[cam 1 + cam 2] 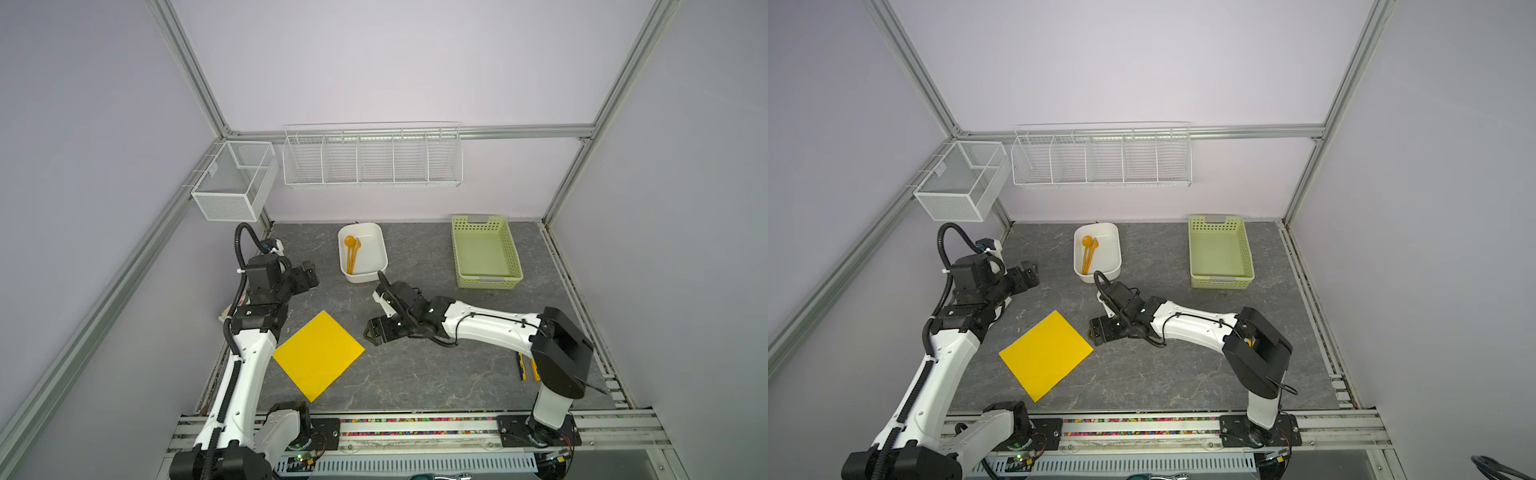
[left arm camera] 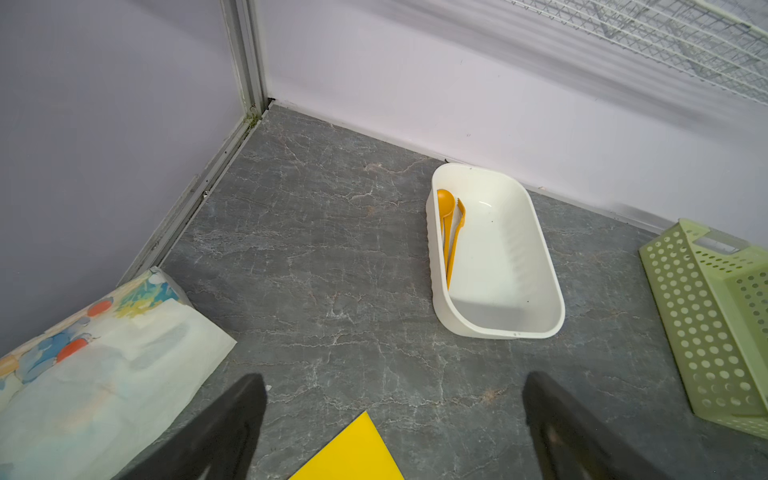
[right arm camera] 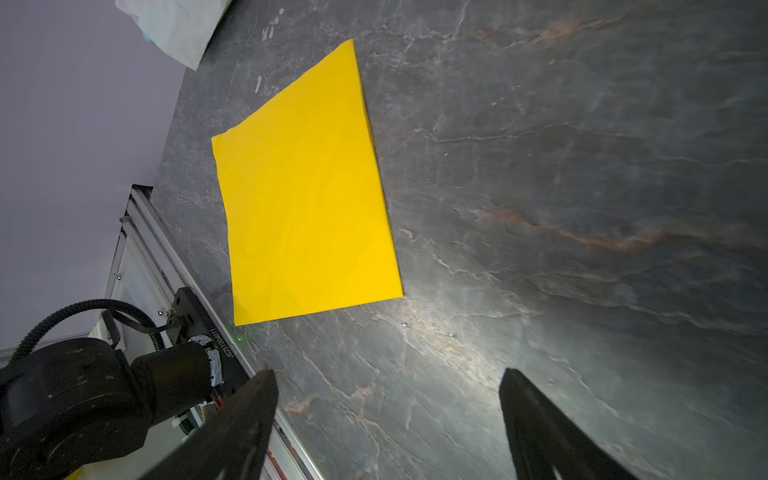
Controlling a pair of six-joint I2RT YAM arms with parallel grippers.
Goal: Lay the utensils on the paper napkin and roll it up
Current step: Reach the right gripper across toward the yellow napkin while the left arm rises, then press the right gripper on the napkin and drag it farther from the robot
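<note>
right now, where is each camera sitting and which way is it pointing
Top views: high over the front rail, looking down at the grey table; left arm and right arm show.
Left wrist: on the left arm, facing the white tub of orange utensils; open left gripper shows.
Right wrist: on the right arm, facing the yellow napkin; open right gripper and part of the left arm show.
Shared: both wrist views catch the napkin and the printed packet.

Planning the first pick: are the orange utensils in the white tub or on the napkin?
In. The orange utensils lie inside the white tub along one wall; the yellow napkin is bare.
</note>
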